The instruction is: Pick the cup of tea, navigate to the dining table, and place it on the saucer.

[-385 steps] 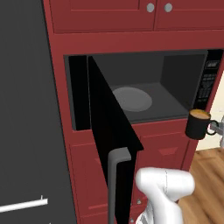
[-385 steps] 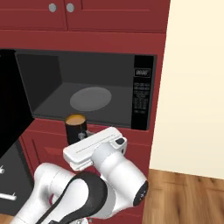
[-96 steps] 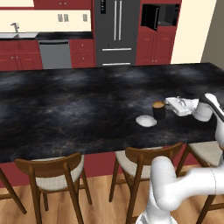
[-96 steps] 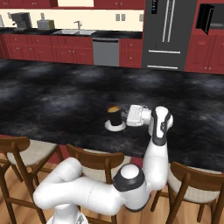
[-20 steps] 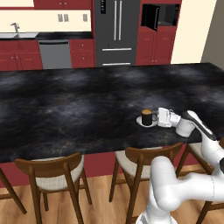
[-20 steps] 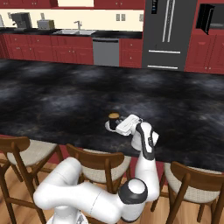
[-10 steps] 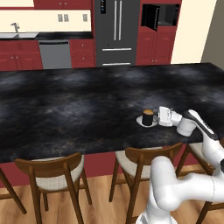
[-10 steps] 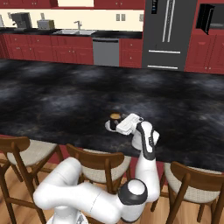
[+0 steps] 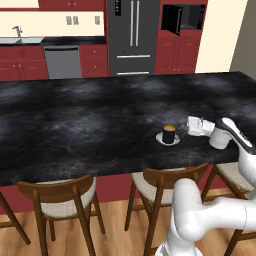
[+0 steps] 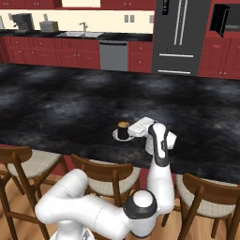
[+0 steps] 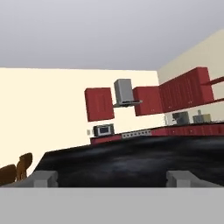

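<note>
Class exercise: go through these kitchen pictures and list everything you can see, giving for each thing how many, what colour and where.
cup of tea: one, black with orange-brown top, standing on the saucer
saucer: one, white, on the dining table near its front edge
dining table: one, glossy black marble top, red base, across the middle
chairs: wooden with pale seats, along the table's near side; count differs between views
fridge: one, dark grey, back wall
microwave: one, black, door open, in the red cabinet beside the fridge
dishwasher: one, grey, under the back counter
sink tap: one, on the back counter
cabinets: red, along the back wall
claw: one, white, open, just beside the cup, apart from it
</note>
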